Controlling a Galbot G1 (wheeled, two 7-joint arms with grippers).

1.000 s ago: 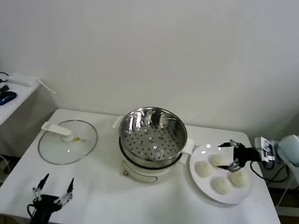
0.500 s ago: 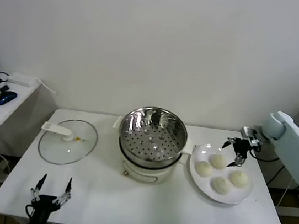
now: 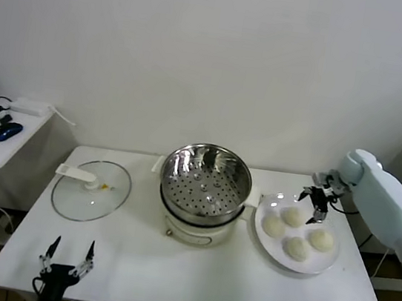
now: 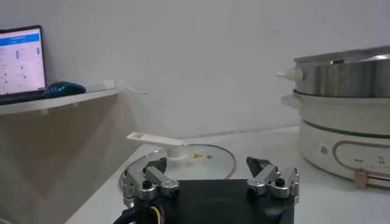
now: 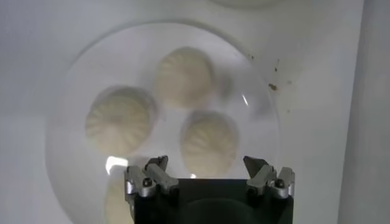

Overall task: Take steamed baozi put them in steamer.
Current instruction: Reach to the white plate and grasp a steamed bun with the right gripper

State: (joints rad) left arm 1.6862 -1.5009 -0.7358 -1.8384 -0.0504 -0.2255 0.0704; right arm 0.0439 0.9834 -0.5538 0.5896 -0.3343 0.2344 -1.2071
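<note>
Hovering above the far side of the white plate (image 3: 325, 267), the right claw (image 3: 314, 206) hangs with its fingers spread apart and nothing between them. From the right wrist view the open claw (image 5: 207, 176) looks straight down on the plate (image 5: 73, 122), with one bun just beyond its fingertips.

Four steamed baozi (image 3: 298, 234) sit on that plate, at the right of the table (image 3: 190, 284): one at the far side (image 3: 293, 217), one to the left (image 3: 273, 226), one to the right (image 3: 321, 239) and one nearest the front (image 3: 296, 248). They lie close together, and none is touched by the claw.

Just left of the plate stands the steamer (image 3: 205, 183), its perforated steel basket holding no buns, set on a cream pot base. A glass lid (image 3: 91, 190) lies flat on the table well to the left of it.

At the near left edge of the table, the left claw (image 3: 66, 255) waits with its fingers apart, holding nothing; its wrist view shows the lid (image 4: 186, 159) and the steamer (image 4: 344, 115) beyond its open fingertips (image 4: 210, 173).
</note>
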